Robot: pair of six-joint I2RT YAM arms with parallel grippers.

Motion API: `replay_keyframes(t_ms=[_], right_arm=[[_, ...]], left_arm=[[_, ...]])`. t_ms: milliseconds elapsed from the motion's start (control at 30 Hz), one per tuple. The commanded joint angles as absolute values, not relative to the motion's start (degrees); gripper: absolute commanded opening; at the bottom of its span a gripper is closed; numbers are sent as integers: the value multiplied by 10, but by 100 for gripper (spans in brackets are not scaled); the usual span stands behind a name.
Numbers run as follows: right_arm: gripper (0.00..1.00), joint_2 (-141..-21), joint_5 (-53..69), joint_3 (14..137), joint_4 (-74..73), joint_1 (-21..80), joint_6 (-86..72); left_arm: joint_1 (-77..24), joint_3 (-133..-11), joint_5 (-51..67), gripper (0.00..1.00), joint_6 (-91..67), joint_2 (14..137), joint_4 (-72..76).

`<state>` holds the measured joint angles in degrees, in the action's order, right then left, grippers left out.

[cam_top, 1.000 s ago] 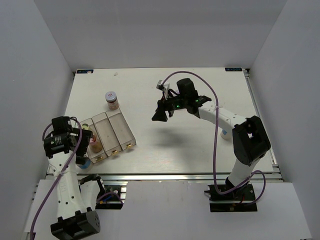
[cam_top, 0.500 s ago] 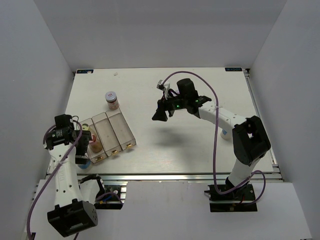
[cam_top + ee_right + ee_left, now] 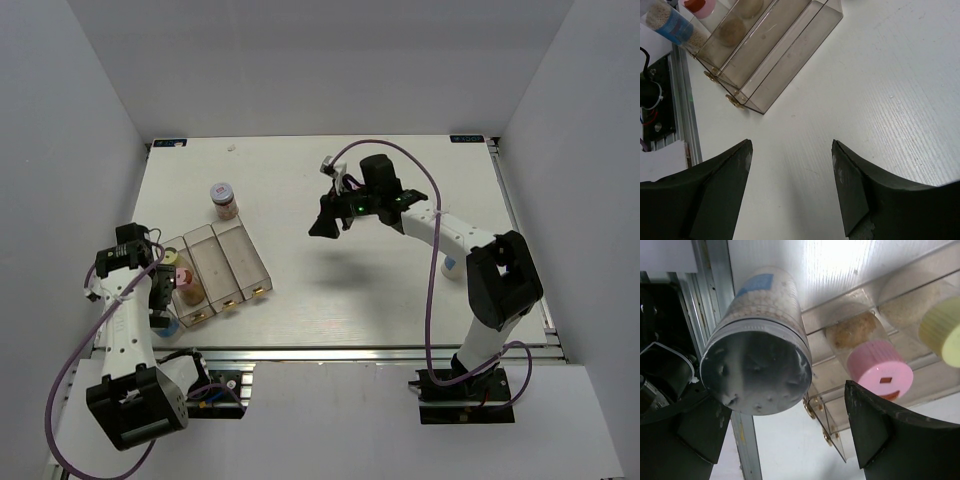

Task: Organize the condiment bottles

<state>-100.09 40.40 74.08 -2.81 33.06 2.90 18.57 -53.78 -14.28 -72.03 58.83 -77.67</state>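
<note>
The silver-lid jar (image 3: pixel 756 372), seemingly untouched inside the released left hand (image 3: pixel 785 427) at the counter (image 3: pixel 400 290) edge, could be toppled by an off-centre closing.

left gripper (image 3: pixel 775 412) has swung back off the tray (image 3: pixel 243 262), uncovering the pink-lidded jar (image 3: pixel 880 371) just beside its right finger; right gripper (image 3: pixel 790 185) has edged slightly farther from the tray.

Yellow-lidded jar (image 3: pixel 942 327) being cut by left wrist view's right edge. Pink-lidded jar (image 3: pixel 700 4) being cropped at right wrist view's top. Blue-labelled jar (image 3: pixel 169 324) being largely hidden by left arm (image 3: pixel 122 312).
</note>
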Motion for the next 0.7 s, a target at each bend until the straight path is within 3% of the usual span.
replay_keyframes(t_ms=[0,667], right_arm=[[70,-1001,402,733,-6,324,23],[70,-1007,398,731,-6,309,21]], left_arm=[[185,-555,-190,98,-734,592,-809],[185,-564,-278,96,-734,623,-810]])
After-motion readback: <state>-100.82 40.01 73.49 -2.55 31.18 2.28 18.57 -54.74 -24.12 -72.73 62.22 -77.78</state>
